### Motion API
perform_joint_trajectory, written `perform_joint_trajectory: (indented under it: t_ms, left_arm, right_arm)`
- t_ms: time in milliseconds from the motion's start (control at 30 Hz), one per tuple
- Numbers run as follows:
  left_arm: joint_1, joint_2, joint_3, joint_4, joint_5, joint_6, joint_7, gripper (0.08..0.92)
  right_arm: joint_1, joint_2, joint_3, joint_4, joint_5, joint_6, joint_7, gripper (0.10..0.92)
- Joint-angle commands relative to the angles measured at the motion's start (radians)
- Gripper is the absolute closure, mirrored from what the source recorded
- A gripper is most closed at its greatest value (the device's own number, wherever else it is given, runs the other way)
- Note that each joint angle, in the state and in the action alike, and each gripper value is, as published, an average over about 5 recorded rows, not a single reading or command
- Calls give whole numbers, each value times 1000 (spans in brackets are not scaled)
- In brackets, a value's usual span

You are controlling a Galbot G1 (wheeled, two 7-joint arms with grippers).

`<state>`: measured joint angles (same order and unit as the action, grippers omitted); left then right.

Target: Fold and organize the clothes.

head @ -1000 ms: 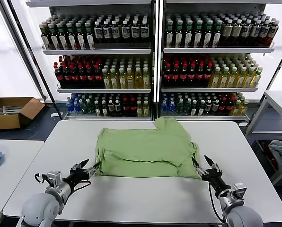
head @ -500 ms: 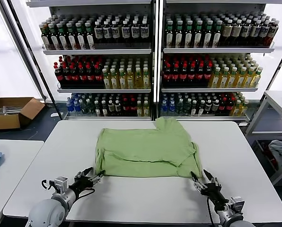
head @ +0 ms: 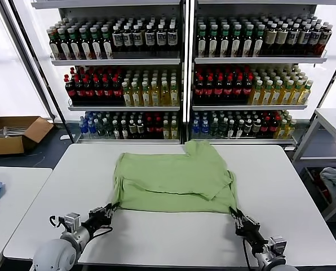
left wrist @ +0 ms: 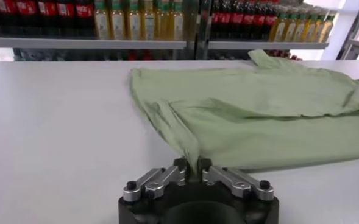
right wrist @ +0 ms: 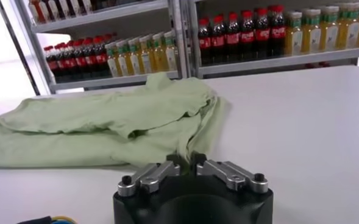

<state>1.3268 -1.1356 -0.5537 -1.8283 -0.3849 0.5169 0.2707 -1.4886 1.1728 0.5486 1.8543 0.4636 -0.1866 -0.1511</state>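
Near the table's middle, left claw (head: 110,209) and right claw (head: 236,216) pinch the clothes (head: 173,179), hiding its corners.

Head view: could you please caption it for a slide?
Both grippers, left and right, pinch the green polo shirt's near corners.

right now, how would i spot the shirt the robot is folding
Find the white table before the bottle shelves. On it lies a light green polo shirt, already folded over. Both end effectors, left and right, pinch its near corners; it is the table's only cloth.
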Motion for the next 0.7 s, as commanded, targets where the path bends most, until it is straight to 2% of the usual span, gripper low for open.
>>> perform_joint_trajectory:
  t_ms: [33, 233, 500, 700]
  left_arm:
    - [64, 38, -20, -84, 11, -16, 28, 875]
    - [162, 58, -60, -183, 33, -18, 44, 912]
    - [297, -39, -134, -291, 106, -26, 62, 912]
    - [418, -74, -198, -328, 178, -54, 79, 912]
  right_arm:
    - [-12, -35, 4, -3, 20, -6, -2, 905]
    - [-93, -74, 46, 57, 44, 9, -13, 905]
    - [-309, -34, 70, 229, -16, 66, -10, 905]
    - [-437, -15, 55, 311, -61, 118, 18, 905]
